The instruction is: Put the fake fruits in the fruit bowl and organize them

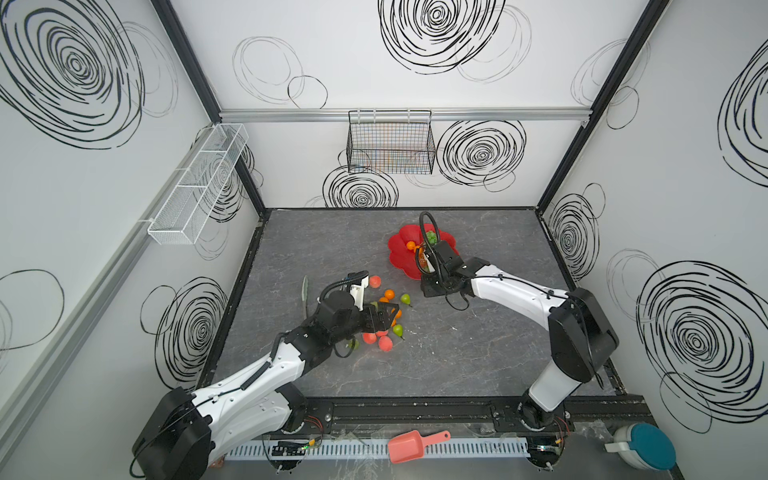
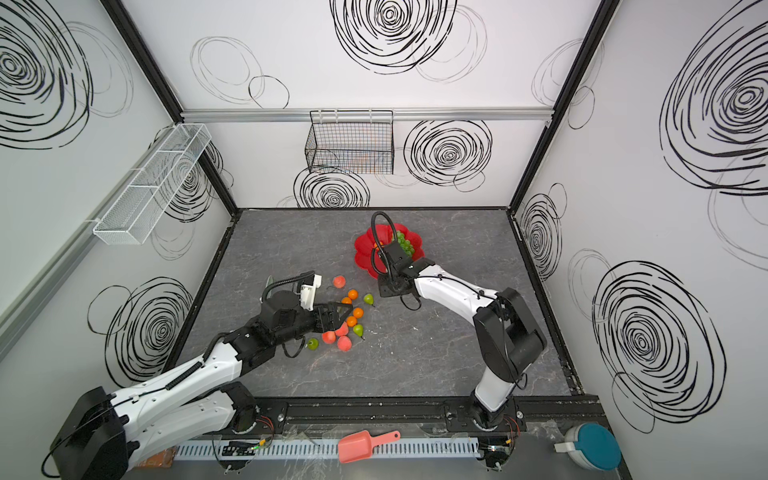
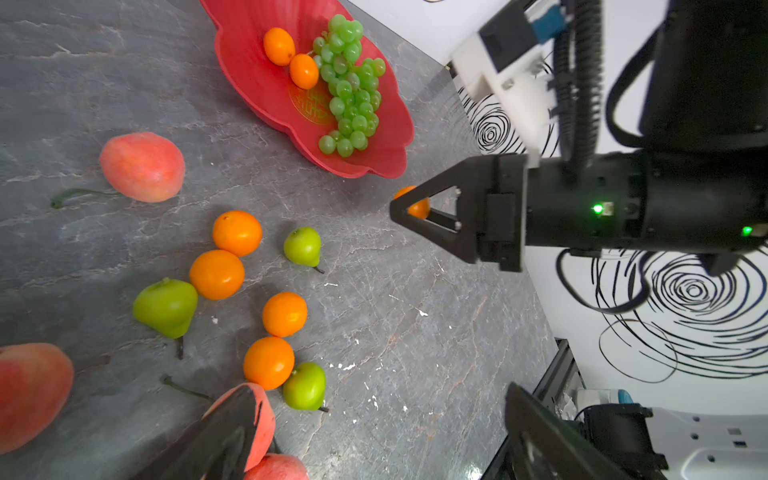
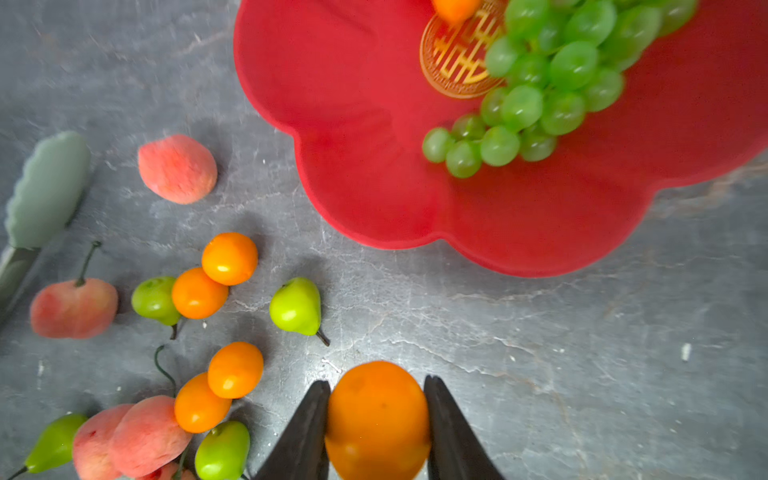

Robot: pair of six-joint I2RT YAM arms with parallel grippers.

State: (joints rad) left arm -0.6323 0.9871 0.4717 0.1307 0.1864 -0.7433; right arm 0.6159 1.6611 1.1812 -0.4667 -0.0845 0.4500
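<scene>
A black wire basket [image 1: 390, 143] is hanging on the back wall [image 1: 332, 62]; a pink scoop [image 1: 411, 446] is lying before the desk [image 1: 478, 332].

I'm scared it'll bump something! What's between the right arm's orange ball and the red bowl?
Just bare grey marbled tabletop between the round orange plastic ball and the glossy red scalloped bowl, in the right wrist view.

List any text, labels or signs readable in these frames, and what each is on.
"囍", the double-happiness sign, as a gold emblem at the centre of the fruit bowl, partly covered by the grapes and an orange.
No other words, brands or numbers can be read.
</scene>
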